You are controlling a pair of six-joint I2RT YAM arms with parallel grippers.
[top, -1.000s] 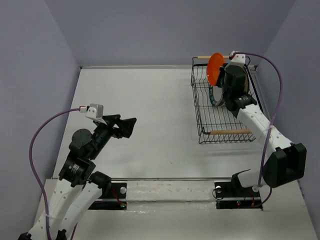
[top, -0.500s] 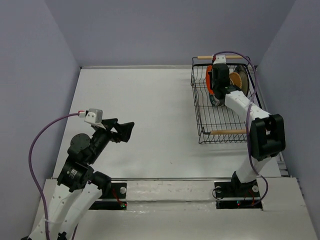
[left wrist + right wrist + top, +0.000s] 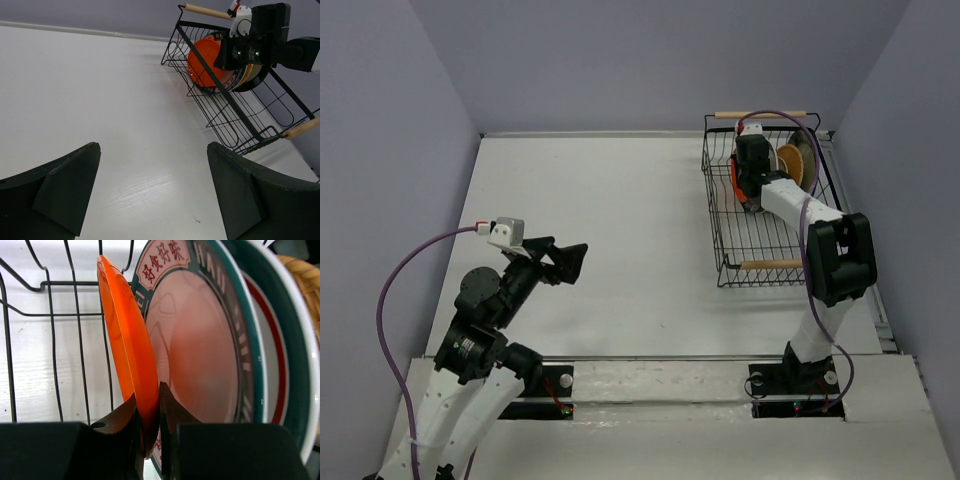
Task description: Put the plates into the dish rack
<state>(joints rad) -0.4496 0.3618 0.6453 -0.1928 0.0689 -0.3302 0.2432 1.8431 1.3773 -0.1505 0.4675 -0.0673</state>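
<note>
My right gripper (image 3: 147, 412) is clenched on the upper rim of the small orange-red plate (image 3: 122, 335), one finger on each face. The plate stands on edge inside the dish rack (image 3: 718, 225), down among the wires. Just behind it, nearly face to face, stands a white plate with a teal band and red lettering (image 3: 200, 350). Behind that comes a second white plate (image 3: 282, 355) with teal and red stripes, then a woven tan plate, and at the back a dark grey-green one. The rack sits at the far right corner of the bench (image 3: 620, 200). My left gripper (image 3: 152, 150) hangs wide open over the near left part of the bench, holding nothing, well apart from the rack.

As I judge it, the loading is close to done. Five plates are upright in the rack, counting the one I hold, and I find no plate outside it in any view. What is left here is to let go of the orange-red plate and back out.

I cannot tell whether its bottom edge is seated between wires, because no view shows it clearly. From overhead my right arm hides most of the row. The woven plate is cut off at the frame edge. I cannot pick out a beige or a dark-rimmed cream plate anywhere.
</note>
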